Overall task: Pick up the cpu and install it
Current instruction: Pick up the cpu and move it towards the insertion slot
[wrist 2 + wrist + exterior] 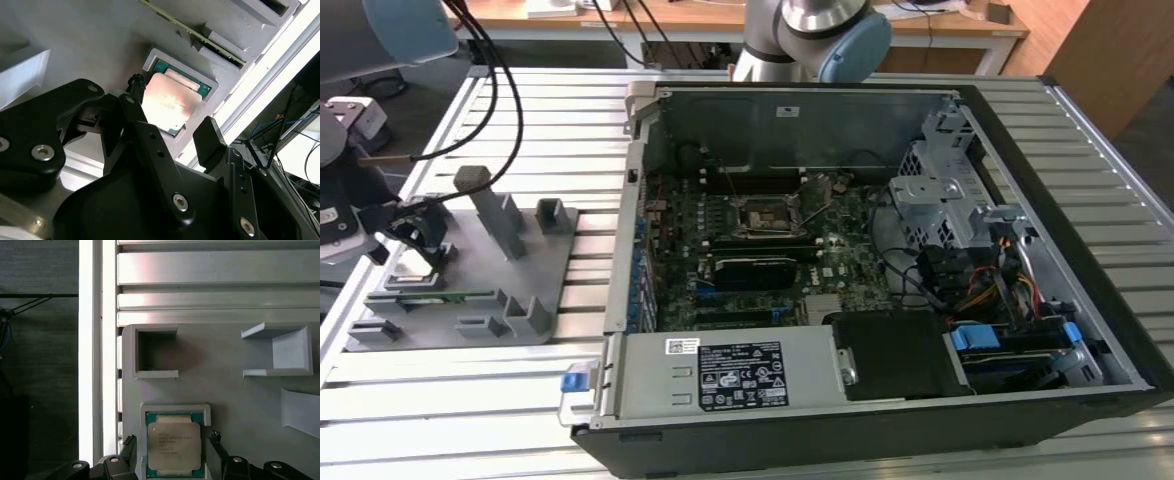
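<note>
While spread gripper [173, 440] straddles cpu [174, 449], grey holder tray [235, 405], slotted aluminium table [215, 275], wooden desk [934, 22] behind

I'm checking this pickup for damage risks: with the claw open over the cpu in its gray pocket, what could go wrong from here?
1. The claw appears to straddle the pocket rim as well as the cpu, so closing may catch the rim instead.
2. The cpu is thin and flat; a shallow or uneven grip might tilt or drop it.

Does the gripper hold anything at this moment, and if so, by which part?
Nothing is held. The gripper is open, its fingers standing on either side of the cpu, which lies in its grey pocket.
</note>
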You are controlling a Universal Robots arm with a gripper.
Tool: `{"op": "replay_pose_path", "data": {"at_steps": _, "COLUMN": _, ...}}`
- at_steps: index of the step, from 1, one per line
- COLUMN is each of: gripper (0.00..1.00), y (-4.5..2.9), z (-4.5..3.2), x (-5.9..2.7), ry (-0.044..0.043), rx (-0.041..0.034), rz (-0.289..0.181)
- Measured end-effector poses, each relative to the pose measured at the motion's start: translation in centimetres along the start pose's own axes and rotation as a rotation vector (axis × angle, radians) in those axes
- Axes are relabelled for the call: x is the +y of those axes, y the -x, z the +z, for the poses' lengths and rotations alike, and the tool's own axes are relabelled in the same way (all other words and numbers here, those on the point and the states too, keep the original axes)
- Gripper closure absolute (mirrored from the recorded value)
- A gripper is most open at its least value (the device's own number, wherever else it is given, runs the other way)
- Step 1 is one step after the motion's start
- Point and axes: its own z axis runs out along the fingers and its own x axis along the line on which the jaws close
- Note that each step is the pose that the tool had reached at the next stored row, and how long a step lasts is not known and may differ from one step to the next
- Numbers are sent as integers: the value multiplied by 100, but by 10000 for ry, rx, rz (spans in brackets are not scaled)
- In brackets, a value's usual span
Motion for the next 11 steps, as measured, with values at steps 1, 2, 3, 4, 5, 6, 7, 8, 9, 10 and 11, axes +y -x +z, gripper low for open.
{"op": "replay_pose_path", "data": {"at_steps": 1, "gripper": 34, "y": 0, "z": 8, "x": 0, "ry": 0, "rx": 0, "rz": -1}}
{"op": "replay_pose_path", "data": {"at_steps": 2, "gripper": 34, "y": 0, "z": 14, "x": -1, "ry": -1, "rx": 1, "rz": -1}}
{"op": "replay_pose_path", "data": {"at_steps": 3, "gripper": 34, "y": 0, "z": 19, "x": -1, "ry": -1, "rx": 2, "rz": -1}}
{"op": "replay_pose_path", "data": {"at_steps": 4, "gripper": 34, "y": 0, "z": 24, "x": -1, "ry": 0, "rx": 1, "rz": 0}}
{"op": "replay_pose_path", "data": {"at_steps": 5, "gripper": 34, "y": 0, "z": 29, "x": -1, "ry": 0, "rx": 0, "rz": 0}}
{"op": "replay_pose_path", "data": {"at_steps": 6, "gripper": 34, "y": 0, "z": 35, "x": -1, "ry": 0, "rx": 0, "rz": 0}}
{"op": "replay_pose_path", "data": {"at_steps": 7, "gripper": 34, "y": 0, "z": 42, "x": -1, "ry": 0, "rx": 0, "rz": 0}}
{"op": "replay_pose_path", "data": {"at_steps": 8, "gripper": 34, "y": 1, "z": 49, "x": -1, "ry": 0, "rx": -1, "rz": 0}}
{"op": "replay_pose_path", "data": {"at_steps": 9, "gripper": 34, "y": 1, "z": 55, "x": -2, "ry": 0, "rx": 0, "rz": 0}}
{"op": "replay_pose_path", "data": {"at_steps": 10, "gripper": 34, "y": 1, "z": 61, "x": -2, "ry": 0, "rx": 0, "rz": -4}}
{"op": "replay_pose_path", "data": {"at_steps": 11, "gripper": 34, "y": 0, "z": 64, "x": -2, "ry": -1, "rx": 2, "rz": -10}}
